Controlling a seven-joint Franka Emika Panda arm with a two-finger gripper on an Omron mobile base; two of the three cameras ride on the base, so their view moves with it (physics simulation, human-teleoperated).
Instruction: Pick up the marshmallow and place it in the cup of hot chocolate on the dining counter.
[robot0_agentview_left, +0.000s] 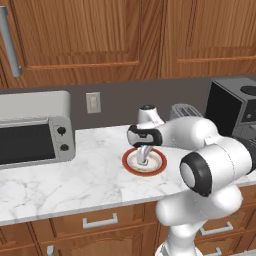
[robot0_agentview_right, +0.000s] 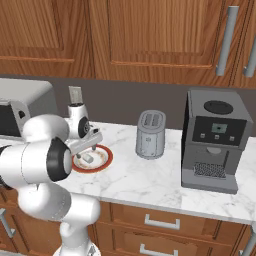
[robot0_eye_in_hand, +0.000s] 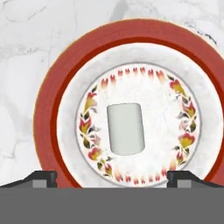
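Claw (robot0_eye_in_hand: 112, 176) wide open, empty, tips above the centre of the red-rimmed plate (robot0_eye_in_hand: 48, 109), pointing straight down, judged lined up for a top grasp. Marshmallow (robot0_eye_in_hand: 126, 128) lies loose at plate centre, between the tip lines, not touched yet. Plate sits flat on the marble bench (robot0_agentview_left: 60, 180), probably as a staging spot for the pick. Farther back: toaster oven (robot0_agentview_left: 32, 131) on the left, toaster (robot0_agentview_right: 150, 134) and coffee machine (robot0_agentview_right: 215, 140) to the right, against the wall under wood cabinets (robot0_agentview_right: 150, 35). Next, judged: descend, close on marshmallow.
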